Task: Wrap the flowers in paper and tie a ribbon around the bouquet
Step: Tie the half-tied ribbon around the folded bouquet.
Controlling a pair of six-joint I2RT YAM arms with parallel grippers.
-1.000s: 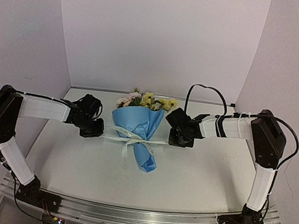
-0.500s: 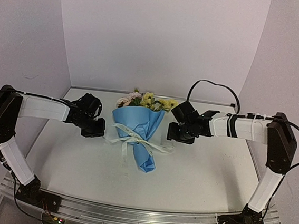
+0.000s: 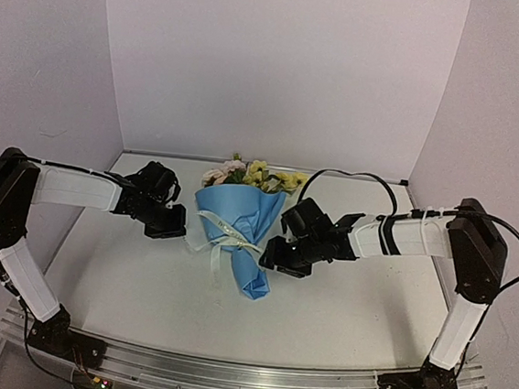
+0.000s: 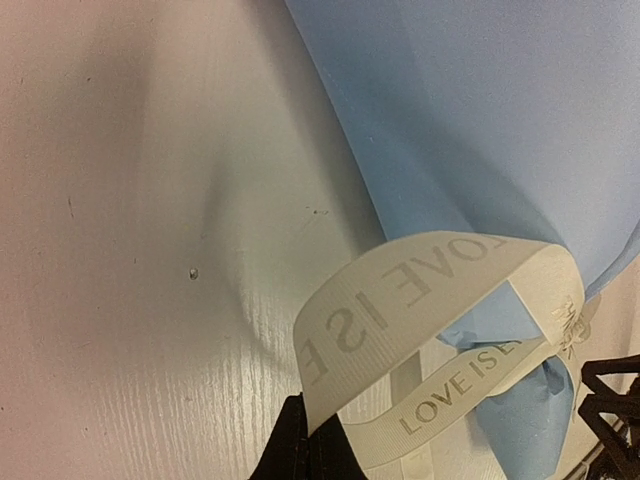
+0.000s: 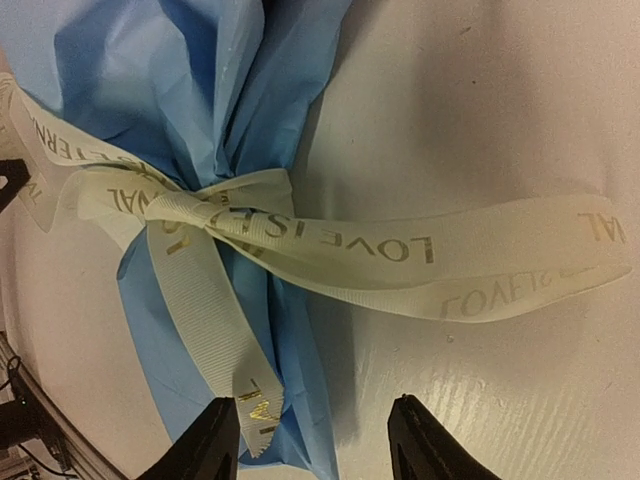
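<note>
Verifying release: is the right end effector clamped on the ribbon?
No: the right end effector is open, the ribbon lying loose ahead.

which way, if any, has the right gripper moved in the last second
Yes. In the top view the right gripper has shifted left and toward the near edge of the table, now closer to the bouquet, beside its narrow lower end.

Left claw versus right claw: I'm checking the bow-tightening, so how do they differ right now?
The left claw is shut on a loop of the ribbon; the right claw stands open, nothing between its fingers. The left claw sits beside the bouquet's left edge; the right claw on its right, nearer the narrow end. Both sit low, close to the tied ribbon.
</note>
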